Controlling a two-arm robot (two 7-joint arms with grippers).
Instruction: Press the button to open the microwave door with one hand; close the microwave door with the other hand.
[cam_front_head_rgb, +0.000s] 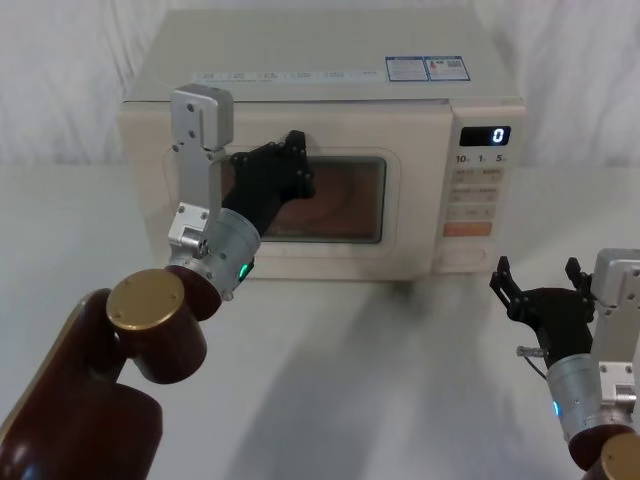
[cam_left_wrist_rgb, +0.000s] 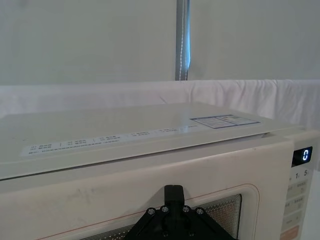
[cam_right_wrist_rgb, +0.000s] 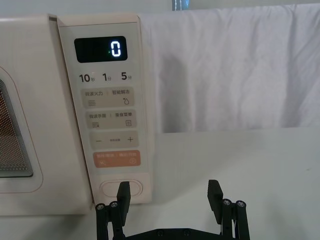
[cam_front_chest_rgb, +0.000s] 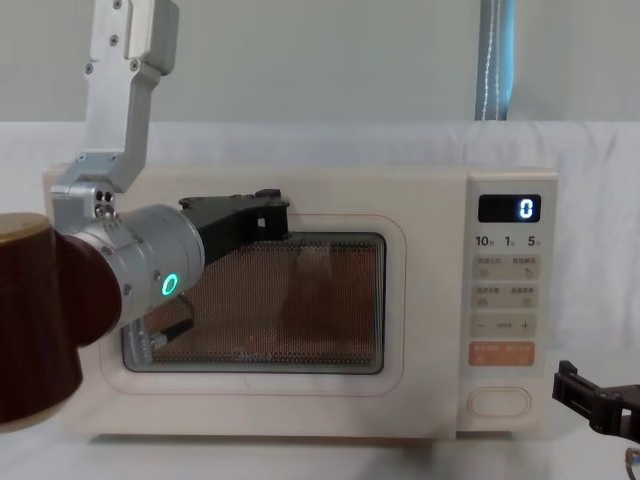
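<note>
The cream microwave door (cam_front_head_rgb: 330, 258) with its dark window looks slightly open, standing a little out from the control panel. My left gripper (cam_front_head_rgb: 292, 160) is shut, its fingertips at the upper left part of the door window (cam_front_chest_rgb: 300, 300). The chest view has the left gripper (cam_front_chest_rgb: 266, 214) at the window's top edge, and the left wrist view puts it (cam_left_wrist_rgb: 173, 192) just in front of the door (cam_left_wrist_rgb: 90, 197). The button (cam_right_wrist_rgb: 131, 188), a wide cream key, is lowest on the panel. My right gripper (cam_right_wrist_rgb: 169, 192) is open, low on the table and a short way in front of the button (cam_front_head_rgb: 463, 256).
The microwave stands on a white-draped table (cam_front_head_rgb: 380, 380), with free room in front and to the right. Above the button are an orange key (cam_right_wrist_rgb: 116, 159), small beige keys and a display (cam_right_wrist_rgb: 100, 49) reading 0. A white cloth hangs behind.
</note>
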